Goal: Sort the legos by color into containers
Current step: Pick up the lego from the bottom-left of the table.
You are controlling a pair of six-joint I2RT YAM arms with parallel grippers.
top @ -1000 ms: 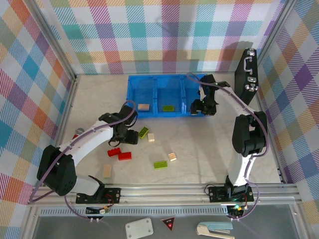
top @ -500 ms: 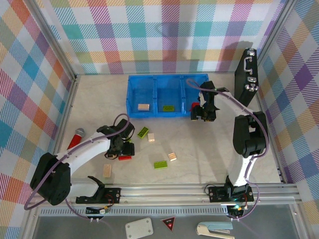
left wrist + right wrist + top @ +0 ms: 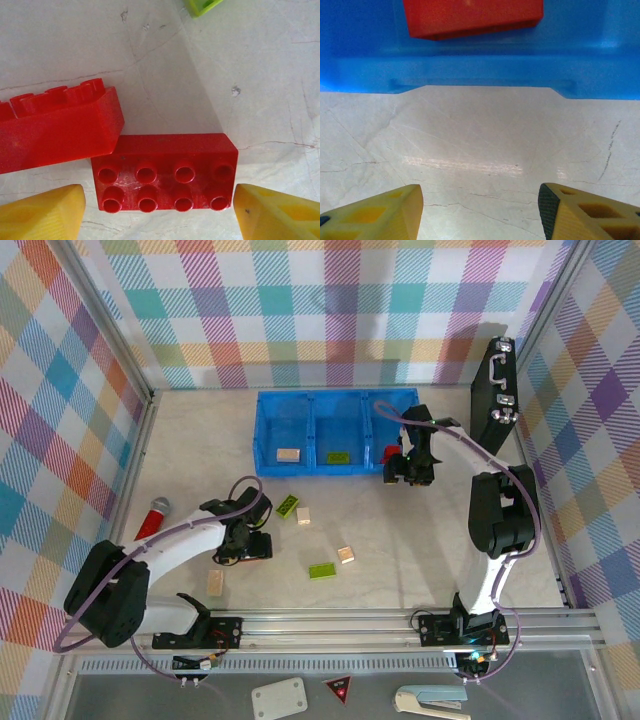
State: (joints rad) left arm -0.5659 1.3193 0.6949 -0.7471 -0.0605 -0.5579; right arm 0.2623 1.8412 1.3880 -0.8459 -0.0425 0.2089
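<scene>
1. Pale marbled tabletop (image 3: 400,530) inside plaid walls (image 3: 330,310); blue tray (image 3: 262,430) at upper centre.
2. Left hand (image 3: 160,215), fingers spread, straddles a studs-up red brick (image 3: 162,172) end to end, seemingly poised to clamp it; a second red brick (image 3: 55,127) abuts its upper left corner.
3. Right hand (image 3: 480,215), apart and empty, hovers just below the tray wall; a third red brick (image 3: 472,17) lies in the right compartment.
4. Tan brick (image 3: 288,454) left, green brick (image 3: 338,457) middle, so each colour has its compartment.

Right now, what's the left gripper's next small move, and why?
Probably lower slightly and close. The left gripper is open, and its yellow fingers flank the eight-stud red plastic brick, which is centred between them. A second red brick sits against one corner.
</scene>
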